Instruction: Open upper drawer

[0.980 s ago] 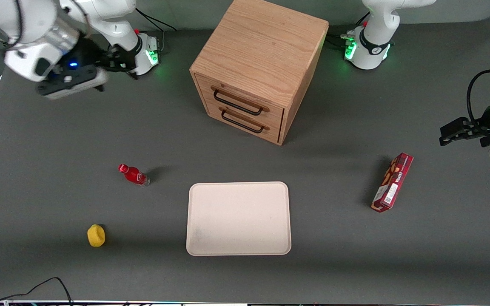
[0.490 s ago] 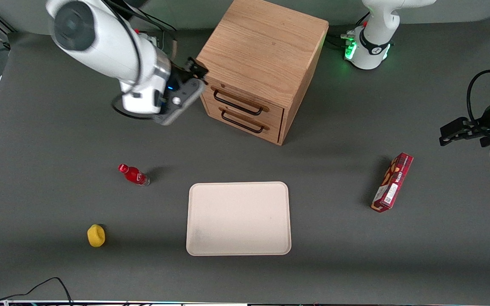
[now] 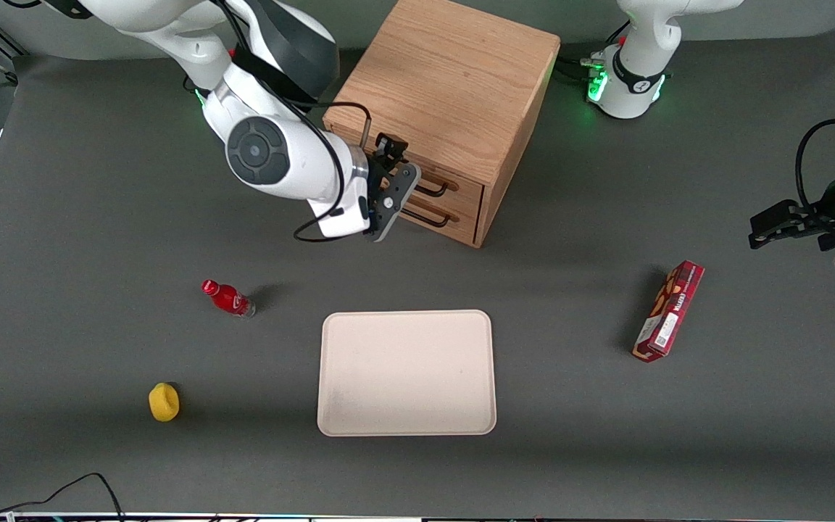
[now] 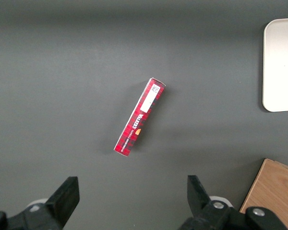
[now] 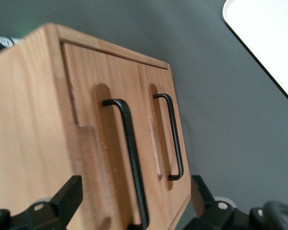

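The oak cabinet (image 3: 446, 80) stands on the table, farther from the front camera than the tray. Its upper drawer (image 3: 463, 185) sits flush and shut, and my arm covers most of its black bar handle (image 3: 441, 191). The matching lower drawer (image 3: 461, 214) is below it. My right gripper (image 3: 393, 190) hovers just in front of the drawer fronts. In the right wrist view the gripper (image 5: 134, 194) is open, its fingers (image 5: 69, 194) spread wide and apart from the wood. The upper drawer's handle (image 5: 132, 153) runs between them, and the lower drawer's handle (image 5: 175, 139) is beside it.
A cream tray (image 3: 406, 428) lies nearer the front camera than the cabinet. A red bottle (image 3: 227, 298) and a yellow object (image 3: 164, 402) lie toward the working arm's end. A red box (image 3: 669, 310) lies toward the parked arm's end and also shows in the left wrist view (image 4: 139, 117).
My right arm has swung in from the working arm's end of the table to the front of the cabinet's drawers. The drawers and the loose objects have not moved.
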{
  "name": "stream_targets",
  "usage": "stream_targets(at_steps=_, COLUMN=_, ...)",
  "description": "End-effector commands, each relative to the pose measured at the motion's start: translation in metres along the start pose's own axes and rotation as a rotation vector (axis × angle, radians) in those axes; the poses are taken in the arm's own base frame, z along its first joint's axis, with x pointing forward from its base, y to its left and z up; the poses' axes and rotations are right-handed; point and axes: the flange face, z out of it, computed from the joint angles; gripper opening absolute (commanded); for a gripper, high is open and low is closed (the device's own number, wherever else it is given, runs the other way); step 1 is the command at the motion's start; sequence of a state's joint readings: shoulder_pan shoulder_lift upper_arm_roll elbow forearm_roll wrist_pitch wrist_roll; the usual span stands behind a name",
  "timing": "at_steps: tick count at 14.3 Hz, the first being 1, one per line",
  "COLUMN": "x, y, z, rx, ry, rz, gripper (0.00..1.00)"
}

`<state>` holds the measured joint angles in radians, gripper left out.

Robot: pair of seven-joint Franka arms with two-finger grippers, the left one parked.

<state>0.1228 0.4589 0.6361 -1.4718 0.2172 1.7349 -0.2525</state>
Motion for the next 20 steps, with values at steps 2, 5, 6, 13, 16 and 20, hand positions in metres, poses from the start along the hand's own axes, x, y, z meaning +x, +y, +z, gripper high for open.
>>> stream_targets(at_steps=2, x=-0.004, y=0.011, z=0.040, rx=-0.017, ry=-0.005, rz=-0.057, gripper=1.00)
stream_targets(at_steps=5, x=-0.003, y=0.015, z=0.062, rx=-0.017, ry=0.009, rz=-0.052, gripper=1.00)
stream_targets(at_steps=6, x=-0.002, y=0.017, z=0.066, rx=-0.013, ry=0.009, rz=-0.049, gripper=1.00)
stream_targets(at_steps=13, x=0.002, y=0.036, z=0.081, rx=-0.040, ry=-0.007, rz=-0.058, gripper=1.00)
stream_targets(at_steps=16, x=0.014, y=0.060, z=0.081, rx=-0.071, ry=-0.002, rz=-0.063, gripper=1.00)
stream_targets(at_steps=20, x=0.025, y=0.086, z=0.057, rx=-0.072, ry=0.051, rz=-0.036, gripper=1.00)
